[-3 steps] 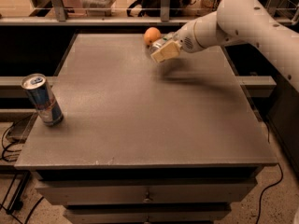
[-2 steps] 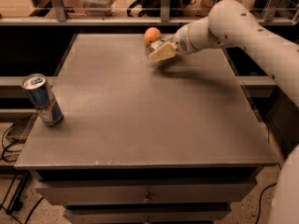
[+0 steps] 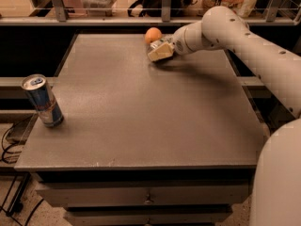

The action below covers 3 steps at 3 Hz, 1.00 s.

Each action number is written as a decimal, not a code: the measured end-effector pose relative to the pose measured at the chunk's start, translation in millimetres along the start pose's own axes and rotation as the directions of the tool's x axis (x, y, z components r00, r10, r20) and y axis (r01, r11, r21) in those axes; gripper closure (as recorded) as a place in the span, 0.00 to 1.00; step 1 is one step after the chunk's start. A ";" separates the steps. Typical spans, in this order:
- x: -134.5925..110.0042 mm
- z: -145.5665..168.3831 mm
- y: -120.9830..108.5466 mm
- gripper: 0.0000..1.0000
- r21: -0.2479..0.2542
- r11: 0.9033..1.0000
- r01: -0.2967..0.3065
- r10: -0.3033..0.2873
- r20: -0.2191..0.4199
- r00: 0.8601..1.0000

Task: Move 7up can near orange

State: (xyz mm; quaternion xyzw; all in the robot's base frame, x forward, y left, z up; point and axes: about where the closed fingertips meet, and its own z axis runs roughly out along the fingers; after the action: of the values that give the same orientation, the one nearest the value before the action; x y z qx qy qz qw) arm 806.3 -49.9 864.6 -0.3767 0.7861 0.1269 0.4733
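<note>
The orange (image 3: 153, 34) sits near the far edge of the grey table (image 3: 141, 112). My gripper (image 3: 159, 53) is low over the table, just right of and in front of the orange, almost touching it. Its cream fingers (image 3: 158, 54) are opening around the 7up can (image 3: 165, 43). Only a small silver-green part of the can shows between the fingers and the wrist. The white arm reaches in from the right.
A taller blue-and-silver can (image 3: 42, 100) stands upright near the table's left edge. A railing (image 3: 108, 20) and shelves with bags run behind the far edge. Drawers (image 3: 146, 194) are below the front edge. Cables lie on the floor at the left.
The gripper with the can has shifted slightly left, closer to the orange. The orange and the blue-and-silver can have not moved.
</note>
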 end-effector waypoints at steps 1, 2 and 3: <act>1.4 8.1 -6.5 0.35 0.013 1.000 -0.015 0.015 0.003 1.000; -2.8 14.5 -8.6 0.12 0.011 1.000 -0.023 0.023 0.017 1.000; -2.0 16.4 -6.7 0.00 0.007 1.000 -0.023 0.023 0.015 1.000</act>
State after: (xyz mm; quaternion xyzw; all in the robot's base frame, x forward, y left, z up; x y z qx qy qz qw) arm 822.2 -44.4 858.8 -0.3650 0.7872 0.1322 0.4792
